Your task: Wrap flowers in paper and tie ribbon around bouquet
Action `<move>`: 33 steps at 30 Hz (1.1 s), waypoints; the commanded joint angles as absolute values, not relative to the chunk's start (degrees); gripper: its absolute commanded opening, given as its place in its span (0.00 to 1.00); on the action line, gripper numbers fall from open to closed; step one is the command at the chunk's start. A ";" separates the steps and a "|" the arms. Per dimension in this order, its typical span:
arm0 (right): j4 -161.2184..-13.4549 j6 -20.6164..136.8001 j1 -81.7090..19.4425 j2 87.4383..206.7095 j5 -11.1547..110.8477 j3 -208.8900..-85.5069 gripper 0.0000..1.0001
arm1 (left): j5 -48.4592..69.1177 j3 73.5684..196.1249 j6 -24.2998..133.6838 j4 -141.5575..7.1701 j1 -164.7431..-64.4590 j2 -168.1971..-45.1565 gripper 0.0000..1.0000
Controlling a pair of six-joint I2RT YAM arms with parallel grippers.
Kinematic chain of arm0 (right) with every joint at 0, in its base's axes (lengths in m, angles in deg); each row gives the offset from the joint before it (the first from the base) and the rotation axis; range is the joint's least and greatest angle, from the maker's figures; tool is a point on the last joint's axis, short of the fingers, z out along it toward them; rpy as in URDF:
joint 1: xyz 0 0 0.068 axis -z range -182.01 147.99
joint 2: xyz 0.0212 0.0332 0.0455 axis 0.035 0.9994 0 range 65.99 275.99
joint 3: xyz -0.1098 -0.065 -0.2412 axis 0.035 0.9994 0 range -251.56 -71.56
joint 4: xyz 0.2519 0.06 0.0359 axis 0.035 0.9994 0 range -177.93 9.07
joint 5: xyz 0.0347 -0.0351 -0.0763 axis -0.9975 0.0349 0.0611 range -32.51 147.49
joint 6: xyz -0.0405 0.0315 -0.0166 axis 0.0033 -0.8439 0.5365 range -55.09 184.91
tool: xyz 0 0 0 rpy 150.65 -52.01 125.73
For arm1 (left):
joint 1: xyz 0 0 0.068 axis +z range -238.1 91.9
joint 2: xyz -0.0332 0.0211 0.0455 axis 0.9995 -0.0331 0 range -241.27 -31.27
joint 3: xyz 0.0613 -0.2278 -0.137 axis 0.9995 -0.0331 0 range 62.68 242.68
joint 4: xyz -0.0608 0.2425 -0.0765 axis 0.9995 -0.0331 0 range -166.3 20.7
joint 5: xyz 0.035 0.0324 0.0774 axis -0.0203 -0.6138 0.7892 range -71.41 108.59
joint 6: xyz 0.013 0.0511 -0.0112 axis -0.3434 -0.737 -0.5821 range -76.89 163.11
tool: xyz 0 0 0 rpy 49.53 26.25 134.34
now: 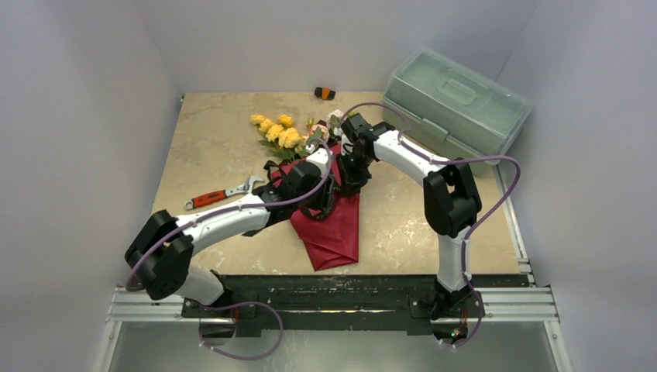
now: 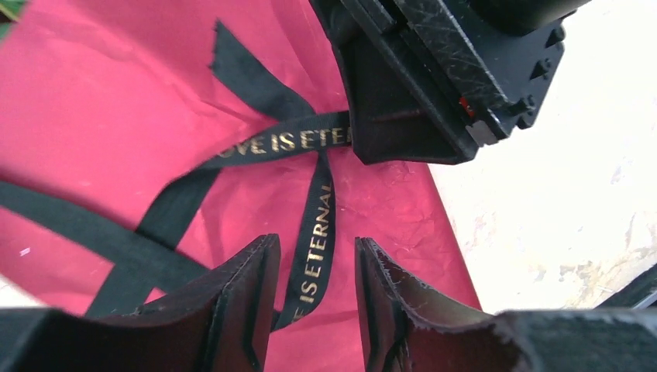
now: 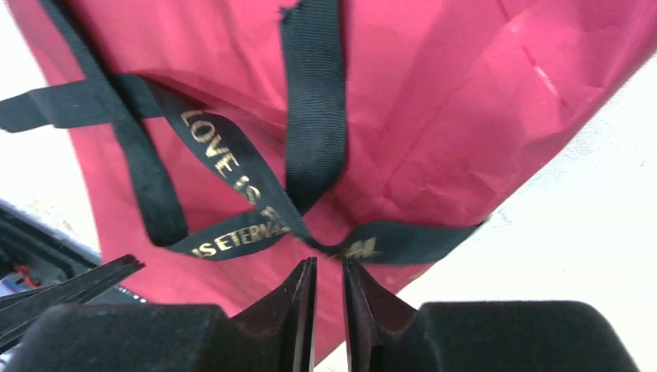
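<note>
Tabletop [image 1: 209, 147] work: left gripper [image 2: 315, 246] stands spread astride one ribbon [image 2: 319, 209] tail, right gripper [image 3: 329, 265] barely parted at the crossing, atop red paper [image 2: 101, 132]. A snagged tail could undo that loose-looking crossing. Flowers [image 1: 277, 133] poke out beyond; wrench [image 1: 221, 194] left, box [image 1: 457, 97] right, the paper between.
</note>
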State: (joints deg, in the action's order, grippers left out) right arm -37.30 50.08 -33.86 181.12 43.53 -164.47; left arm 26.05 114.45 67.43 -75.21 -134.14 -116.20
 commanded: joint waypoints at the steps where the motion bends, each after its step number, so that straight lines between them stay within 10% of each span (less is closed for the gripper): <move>1: -35.28 48.51 -33.93 181.13 40.25 -171.38 0.28 | 31.42 115.73 66.31 -77.28 -134.03 -108.49 0.45; 9: -35.65 44.34 -33.93 183.70 43.17 -178.44 0.50 | 38.49 114.64 67.62 -84.42 -133.72 -102.66 0.46; 33: -33.16 38.33 -36.02 198.40 55.77 -190.23 0.52 | 40.83 109.86 69.88 -87.10 -133.52 -97.68 0.43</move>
